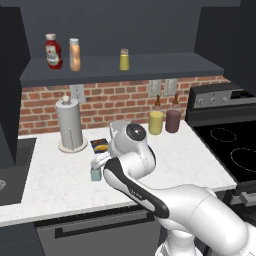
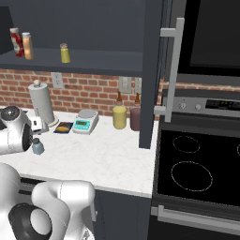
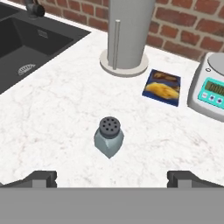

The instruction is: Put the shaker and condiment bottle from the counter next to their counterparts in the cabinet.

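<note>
Shaker (image 3: 109, 141) upright on surface (image 3: 57, 118), centre of hand view, just above wide-open empty end effector (image 3: 112, 178); approach step, next needing descent, then closing around it.

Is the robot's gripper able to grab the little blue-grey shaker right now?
Not yet. The gripper is open, but its fingertips are still above the shaker, which stands alone on bare counter with nothing between.
</note>
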